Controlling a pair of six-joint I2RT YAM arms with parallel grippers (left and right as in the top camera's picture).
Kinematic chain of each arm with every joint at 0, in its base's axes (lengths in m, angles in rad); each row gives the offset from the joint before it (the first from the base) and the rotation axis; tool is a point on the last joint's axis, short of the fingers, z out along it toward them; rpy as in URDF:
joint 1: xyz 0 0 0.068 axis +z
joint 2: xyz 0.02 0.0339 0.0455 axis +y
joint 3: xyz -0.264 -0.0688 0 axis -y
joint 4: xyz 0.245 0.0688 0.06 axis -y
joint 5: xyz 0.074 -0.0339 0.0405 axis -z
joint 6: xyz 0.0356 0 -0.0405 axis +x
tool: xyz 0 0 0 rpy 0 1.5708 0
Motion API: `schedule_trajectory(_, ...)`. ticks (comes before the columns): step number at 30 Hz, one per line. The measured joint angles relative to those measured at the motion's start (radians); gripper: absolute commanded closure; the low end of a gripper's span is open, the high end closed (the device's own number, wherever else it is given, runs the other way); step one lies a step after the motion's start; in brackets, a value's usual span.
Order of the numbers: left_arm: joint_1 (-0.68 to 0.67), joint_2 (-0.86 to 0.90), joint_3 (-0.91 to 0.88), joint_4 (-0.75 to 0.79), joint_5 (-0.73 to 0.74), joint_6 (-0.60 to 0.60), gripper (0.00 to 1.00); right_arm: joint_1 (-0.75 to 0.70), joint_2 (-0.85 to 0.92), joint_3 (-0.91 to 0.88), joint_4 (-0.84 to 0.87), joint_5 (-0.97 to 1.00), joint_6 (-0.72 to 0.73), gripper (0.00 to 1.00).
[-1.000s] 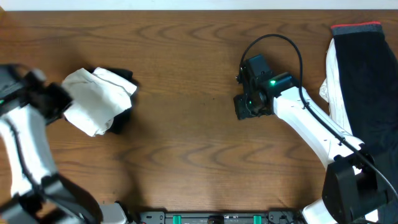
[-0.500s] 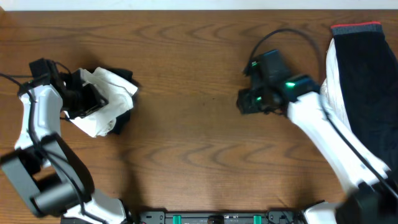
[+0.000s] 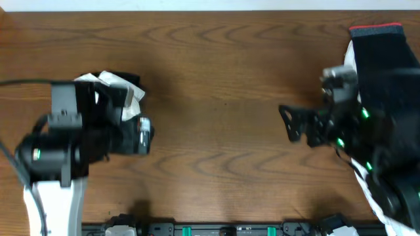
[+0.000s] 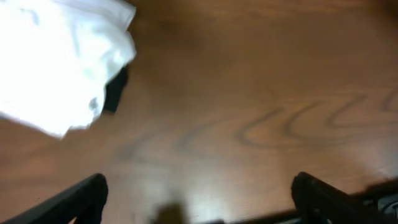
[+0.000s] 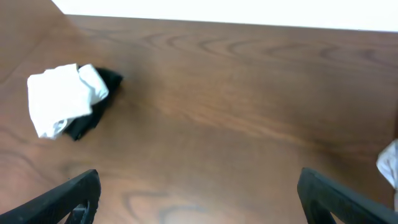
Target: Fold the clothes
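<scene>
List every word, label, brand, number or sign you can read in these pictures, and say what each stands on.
None can be read. The crumpled white cloth garment shows no lettering on its visible folds, the black cloth garment with a red band looks plain, and the brown wooden table bears no marks.

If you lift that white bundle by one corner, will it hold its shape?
Probably not: the white bundle is crumpled cloth with loose folds, so it likely flops open. It looks thin, so probably light. The black cloth peeking from under it may drag along.
</scene>
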Motion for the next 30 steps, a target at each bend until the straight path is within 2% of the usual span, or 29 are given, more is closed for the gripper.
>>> schedule_trajectory(3,-0.03,-0.084,-0.007,-0.042,-0.06,-0.049,0.02,0.0,-0.061,0.0,-0.068,0.0,0.0,0.01)
schedule_trajectory(10,-0.034,-0.244,-0.066,-0.061,-0.106,-0.082,0.02,0.0,-0.138,0.0,-0.204,0.0,0.0,0.01)
schedule_trajectory(21,-0.035,-0.256,-0.074,-0.06,-0.122,-0.096,0.02,-0.001,-0.148,0.0,-0.29,0.001,0.0,0.01)
schedule_trajectory(30,-0.035,-0.256,-0.075,-0.061,-0.123,-0.097,0.02,-0.081,-0.353,-0.118,-0.284,0.003,-0.006,0.01)
